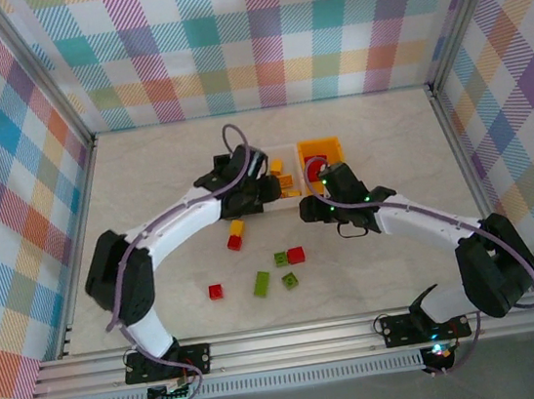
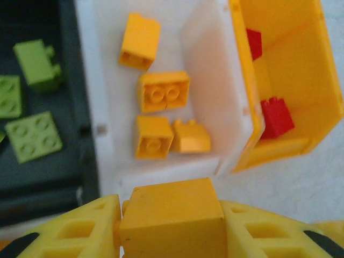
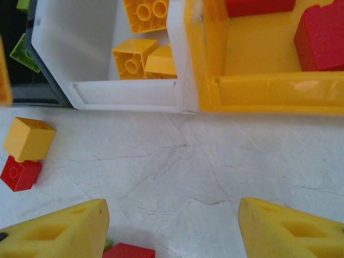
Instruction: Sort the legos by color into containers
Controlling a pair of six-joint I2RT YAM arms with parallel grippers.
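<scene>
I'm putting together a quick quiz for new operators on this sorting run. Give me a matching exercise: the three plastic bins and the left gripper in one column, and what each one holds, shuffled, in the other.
Column 1
1. black plastic bin
2. white plastic bin
3. orange-yellow plastic bin
4. left gripper

Column 2
A. red studded bricks
B. a single yellow-orange brick, clamped
C. lime green studded bricks
D. several loose yellow-orange bricks

Pairs: 1-C, 2-D, 3-A, 4-B
</scene>
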